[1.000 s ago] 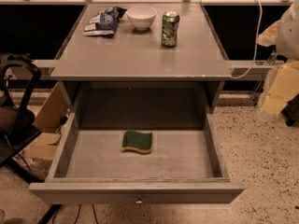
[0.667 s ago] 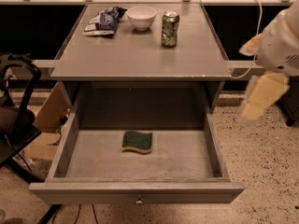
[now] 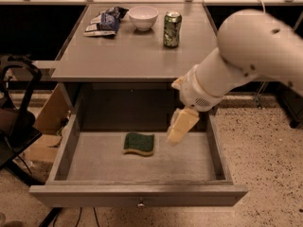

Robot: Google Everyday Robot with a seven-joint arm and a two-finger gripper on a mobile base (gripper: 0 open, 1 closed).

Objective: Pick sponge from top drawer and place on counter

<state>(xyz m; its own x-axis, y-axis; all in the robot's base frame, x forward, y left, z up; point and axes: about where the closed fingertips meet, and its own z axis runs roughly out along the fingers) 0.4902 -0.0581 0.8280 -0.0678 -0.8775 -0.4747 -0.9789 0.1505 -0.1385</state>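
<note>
The sponge (image 3: 139, 143), dark green on top with a yellow base, lies flat on the floor of the open top drawer (image 3: 189, 161), near its middle. The counter (image 3: 135, 51) is the grey tabletop above the drawer. My gripper (image 3: 180, 126) hangs from the white arm that reaches in from the right. It is above the drawer's right half, just to the right of the sponge and higher than it, not touching it.
On the counter's far end stand a blue-and-white snack packet (image 3: 105, 21), a white bowl (image 3: 143, 17) and a green can (image 3: 172, 29). A black chair (image 3: 14, 122) and a cardboard box (image 3: 47, 126) are at the left. Speckled floor lies to the right.
The arm has swung in from the right edge of the view to over the drawer, bringing the gripper close to the sponge. The sponge has not moved.
</note>
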